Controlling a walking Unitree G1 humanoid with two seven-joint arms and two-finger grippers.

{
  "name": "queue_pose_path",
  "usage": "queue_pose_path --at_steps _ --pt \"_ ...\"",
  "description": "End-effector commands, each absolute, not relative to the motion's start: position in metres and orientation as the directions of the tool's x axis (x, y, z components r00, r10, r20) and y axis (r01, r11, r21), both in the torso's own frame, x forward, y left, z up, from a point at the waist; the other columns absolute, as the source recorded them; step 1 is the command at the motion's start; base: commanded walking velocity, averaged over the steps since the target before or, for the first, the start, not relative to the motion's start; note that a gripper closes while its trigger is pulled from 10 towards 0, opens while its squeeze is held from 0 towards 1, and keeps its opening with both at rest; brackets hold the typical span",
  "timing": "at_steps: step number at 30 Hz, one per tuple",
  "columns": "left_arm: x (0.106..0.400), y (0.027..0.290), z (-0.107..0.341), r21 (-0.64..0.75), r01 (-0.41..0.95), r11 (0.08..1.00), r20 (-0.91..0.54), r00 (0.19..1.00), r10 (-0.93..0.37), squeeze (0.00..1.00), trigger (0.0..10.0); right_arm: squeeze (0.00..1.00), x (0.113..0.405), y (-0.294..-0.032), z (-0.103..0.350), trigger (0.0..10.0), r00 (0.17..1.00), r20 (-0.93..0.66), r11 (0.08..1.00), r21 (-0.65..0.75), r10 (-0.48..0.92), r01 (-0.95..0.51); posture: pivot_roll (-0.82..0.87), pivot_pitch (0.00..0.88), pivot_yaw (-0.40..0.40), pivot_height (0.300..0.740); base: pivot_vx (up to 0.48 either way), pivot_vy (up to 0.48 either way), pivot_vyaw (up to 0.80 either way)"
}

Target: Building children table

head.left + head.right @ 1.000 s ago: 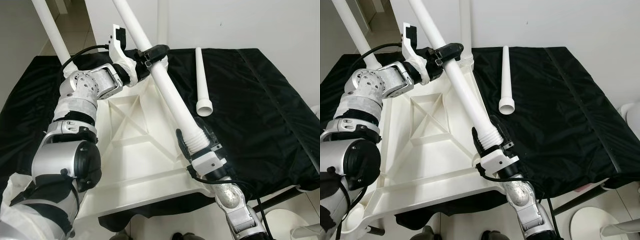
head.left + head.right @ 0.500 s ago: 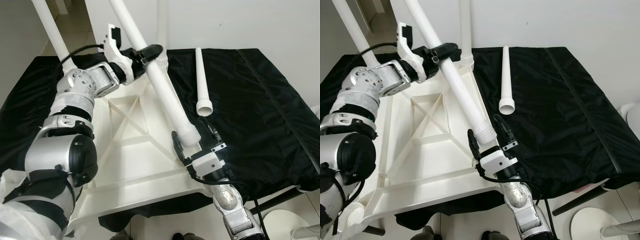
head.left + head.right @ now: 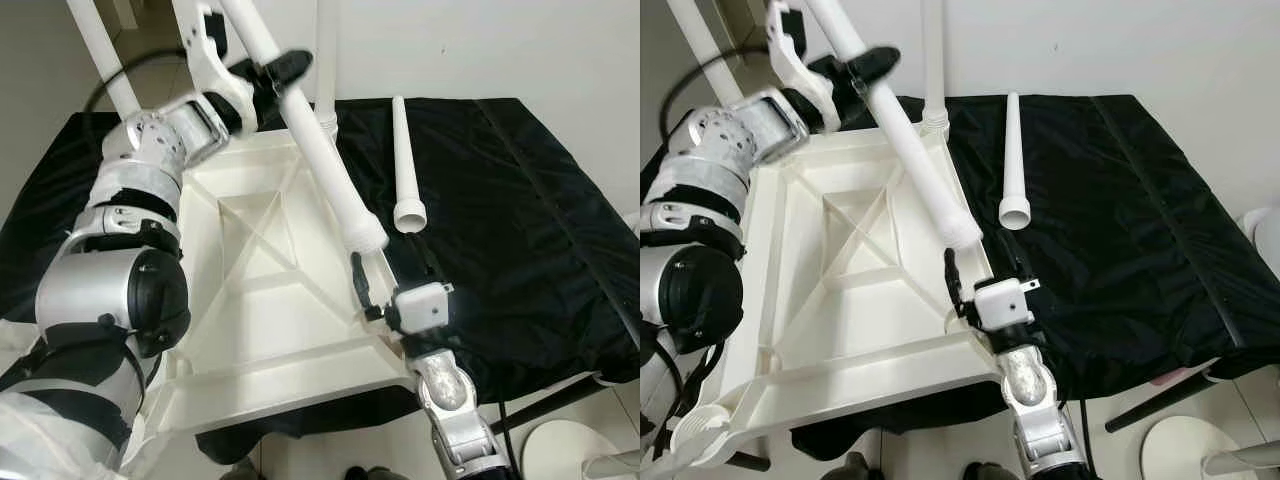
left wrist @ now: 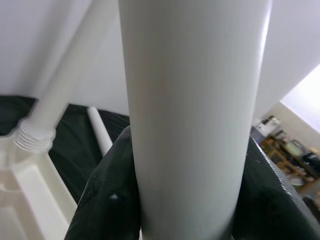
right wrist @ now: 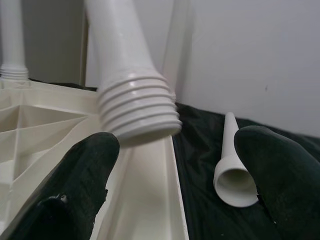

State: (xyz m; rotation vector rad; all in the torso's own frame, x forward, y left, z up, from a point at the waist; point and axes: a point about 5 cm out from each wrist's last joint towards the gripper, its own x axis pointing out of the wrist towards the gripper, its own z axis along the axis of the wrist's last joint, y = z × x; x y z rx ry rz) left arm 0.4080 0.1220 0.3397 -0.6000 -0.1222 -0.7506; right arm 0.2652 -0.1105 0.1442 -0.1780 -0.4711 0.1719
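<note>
The white children's table top (image 3: 262, 366) lies upside down on a black cloth (image 3: 520, 210). My left gripper (image 3: 272, 76) is shut on a white table leg (image 3: 325, 165) high at the back and holds it slanted. In the left wrist view that leg (image 4: 190, 100) sits between my black fingers (image 4: 107, 202). Its threaded end (image 3: 366, 235) hangs above the table top's right side rail. My right gripper (image 3: 388, 272) stands open right below that end, apart from it. The threaded end (image 5: 138, 107) shows between its fingers (image 5: 75, 200).
A loose white leg (image 3: 403, 150) lies on the cloth to the right. Two legs stand screwed into the back corners (image 3: 325, 60) (image 3: 100, 50). A white wall rises behind. A white round object (image 3: 570, 445) is on the floor at lower right.
My left gripper has risen and lifted the leg. Its threaded end has come up out of the right gripper, which opened and now stays below it.
</note>
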Motion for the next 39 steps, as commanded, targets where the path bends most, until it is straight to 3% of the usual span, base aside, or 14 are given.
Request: queue_pose_path --at_steps 1,13,17,24,39 --pt "0.408 0.118 0.345 -0.404 0.675 0.618 0.319 0.737 -0.596 0.00 10.0 0.00 0.271 -0.110 0.148 10.0 0.898 0.404 0.980 -0.157 0.175 -0.121 -0.04 0.061 0.043 0.740 0.000 0.000 0.00" --pt "0.406 0.106 0.347 -0.282 0.619 0.733 0.357 0.777 -0.519 0.00 10.0 0.00 0.293 -0.101 0.163 10.0 0.917 0.329 0.973 -0.107 0.227 -0.202 -0.01 0.075 0.011 0.740 0.000 0.000 0.00" --pt "0.402 0.101 0.345 -0.242 0.603 0.760 0.369 0.782 -0.503 0.00 10.0 0.00 0.299 -0.094 0.166 10.0 0.910 0.274 0.948 -0.156 0.310 -0.277 0.00 0.086 -0.014 0.740 0.000 0.000 0.00" --pt "0.393 0.088 0.345 -0.163 0.582 0.796 0.395 0.778 -0.488 0.00 10.0 0.00 0.312 -0.094 0.178 10.0 0.911 0.255 0.942 -0.176 0.324 -0.285 0.01 0.081 -0.031 0.740 0.000 0.000 0.00" --pt "0.366 0.050 0.345 -0.094 0.606 0.790 0.432 0.740 -0.516 0.00 10.0 0.00 0.345 -0.096 0.203 10.0 0.924 0.206 0.925 -0.276 0.321 -0.260 0.02 0.068 -0.021 0.740 0.000 0.000 0.00"
